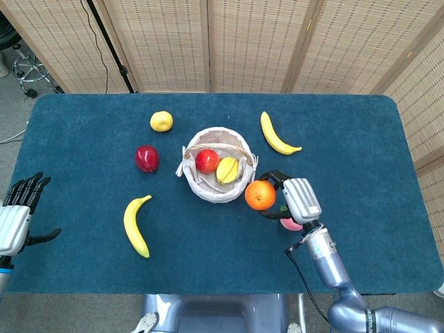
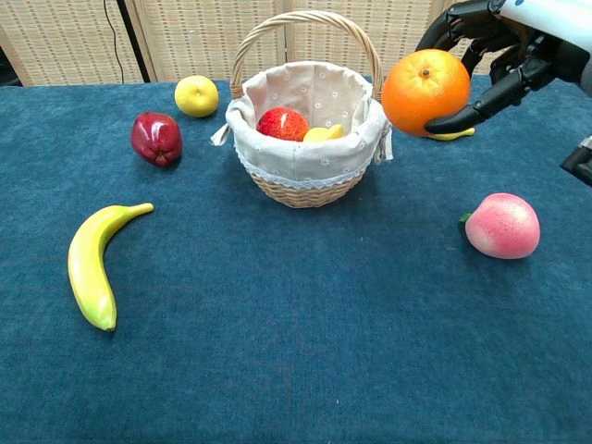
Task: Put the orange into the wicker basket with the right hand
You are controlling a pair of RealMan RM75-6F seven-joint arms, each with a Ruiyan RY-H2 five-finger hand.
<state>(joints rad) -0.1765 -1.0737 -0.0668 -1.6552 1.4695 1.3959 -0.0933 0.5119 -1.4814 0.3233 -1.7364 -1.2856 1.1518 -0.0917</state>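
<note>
Orange held aloft beside the basket, not yet over its opening

The orange (image 2: 425, 92) is off the tabletop, cupped from the right by the right hand (image 1: 300, 200), whose dark fingers (image 2: 462, 118) curl under and over it so it cannot roll out during the carry. It hangs just beside the right rim of the wicker basket (image 2: 305, 180), high enough, I judge, to clear rim and handle. The basket sits near the tabletop's middle, toward the far edge, and already holds a red fruit (image 2: 282, 123) and a yellow one (image 2: 323, 133), leaving room on its right side. A peach (image 2: 502, 226) lies below the hand toward the near edge. The left hand (image 1: 19, 218) waits at the left edge, fingers spread, holding nothing.
</note>
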